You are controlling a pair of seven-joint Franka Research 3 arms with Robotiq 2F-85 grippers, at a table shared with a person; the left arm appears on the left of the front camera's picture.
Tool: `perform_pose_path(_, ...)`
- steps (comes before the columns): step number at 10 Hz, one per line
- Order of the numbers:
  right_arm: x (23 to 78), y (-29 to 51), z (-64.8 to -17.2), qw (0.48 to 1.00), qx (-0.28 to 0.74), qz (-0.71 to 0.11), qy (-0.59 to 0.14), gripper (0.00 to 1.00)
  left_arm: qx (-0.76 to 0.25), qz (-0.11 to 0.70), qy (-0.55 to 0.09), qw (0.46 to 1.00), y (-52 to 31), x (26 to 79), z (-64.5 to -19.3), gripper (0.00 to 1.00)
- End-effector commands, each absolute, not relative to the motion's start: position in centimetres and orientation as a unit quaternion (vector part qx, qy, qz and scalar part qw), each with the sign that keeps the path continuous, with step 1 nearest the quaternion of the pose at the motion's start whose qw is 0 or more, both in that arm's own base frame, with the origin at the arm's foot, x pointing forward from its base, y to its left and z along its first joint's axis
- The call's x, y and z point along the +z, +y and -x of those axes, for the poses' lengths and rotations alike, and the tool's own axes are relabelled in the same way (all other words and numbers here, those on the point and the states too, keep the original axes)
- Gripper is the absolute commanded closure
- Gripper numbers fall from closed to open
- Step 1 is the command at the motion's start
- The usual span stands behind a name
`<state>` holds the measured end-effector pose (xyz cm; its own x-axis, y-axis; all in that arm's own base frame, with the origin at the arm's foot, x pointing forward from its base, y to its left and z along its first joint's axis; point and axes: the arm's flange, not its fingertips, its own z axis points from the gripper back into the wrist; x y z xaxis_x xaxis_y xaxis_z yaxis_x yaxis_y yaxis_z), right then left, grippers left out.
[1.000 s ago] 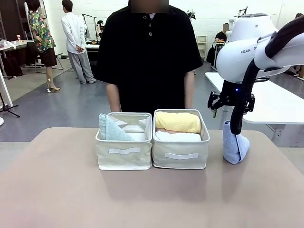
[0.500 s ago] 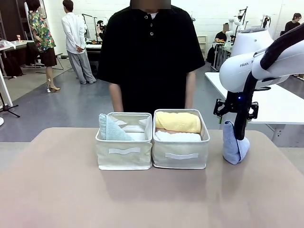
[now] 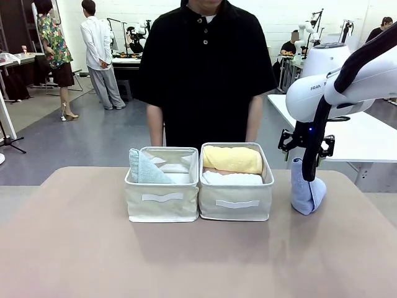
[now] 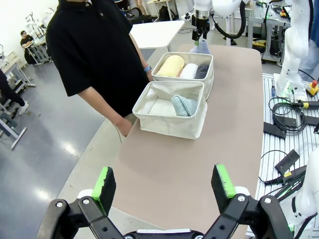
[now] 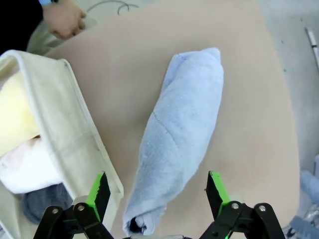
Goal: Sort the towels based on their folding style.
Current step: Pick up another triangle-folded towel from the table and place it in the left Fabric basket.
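Beige tabletop [image 5: 124, 84] lies beneath the right end effector [image 5: 157, 191], fingers apart, light blue folded towel [image 5: 184, 129] directly ahead between them; beside it a cream bin [image 5: 65, 129] holds rolled towels [image 5: 15, 114]. Left end effector [image 4: 164, 186] stands apart, empty. Arm lettering [image 3: 317, 87]: "FRA".

There are two cream bins [image 3: 162, 210] [image 3: 236, 211] and two pointy folded towels [image 3: 146, 169] [image 3: 305, 194]. Three rolled towels [image 3: 232, 159] [image 3: 232, 179] [image 4: 201, 71] can be seen. Several people are there.
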<state>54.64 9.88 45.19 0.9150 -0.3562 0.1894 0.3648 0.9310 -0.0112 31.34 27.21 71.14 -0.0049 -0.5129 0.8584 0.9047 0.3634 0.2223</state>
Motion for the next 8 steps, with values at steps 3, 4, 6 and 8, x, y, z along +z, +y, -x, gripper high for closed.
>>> perform_pose_path(3,43.5,10.5,-56.5,0.98,-0.187,0.02,-0.064,0.0,-0.525,0.209,-0.482,0.669,27.2,71.4,-31.2,0.0)
perform_pose_path(4,43.3,10.3,-56.6,0.98,-0.19,0.021,-0.061,0.0,-0.525,0.209,-0.482,0.669,27.2,71.4,-31.2,0.0)
perform_pose_path(6,42.8,10.1,-56.8,0.98,-0.192,0.024,-0.052,0.0,-0.525,0.209,-0.482,0.669,27.2,71.4,-31.2,0.0)
perform_pose_path(8,42.3,10.1,-56.9,0.981,-0.186,0.015,-0.05,0.36,-0.525,0.209,-0.482,0.669,27.2,71.4,-31.2,0.0)
